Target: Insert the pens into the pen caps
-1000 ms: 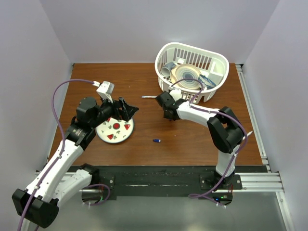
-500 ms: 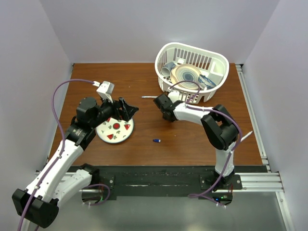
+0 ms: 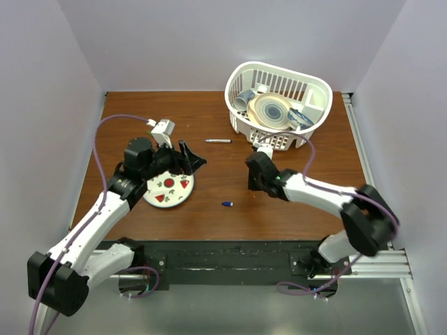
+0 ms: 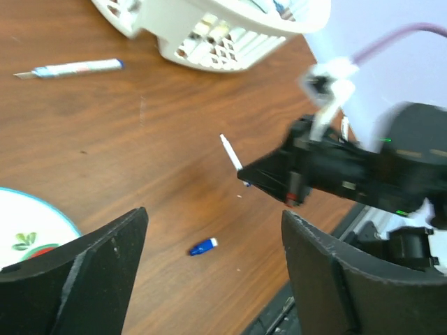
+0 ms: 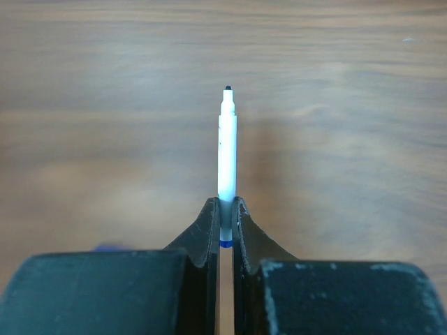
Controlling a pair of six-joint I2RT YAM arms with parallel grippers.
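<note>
A white pen with a blue band stands out straight ahead of my right gripper, which is shut on its rear end. That gripper hovers over the middle of the table, its pen tip raised. A second pen lies flat on the wood near the basket; it also shows as the pen in the left wrist view. The blue pen cap lies alone on the table, seen again as the cap ahead of my left gripper, which is open and empty. My left gripper hangs above the plate's far right rim.
A white plate with red and green figures sits at the left. A white slotted basket holding dishes stands at the back right. White walls close in the table on three sides.
My right gripper has shut on a pen and drawn back from beside the basket toward the table's middle. The left arm has shifted a little to the right.
</note>
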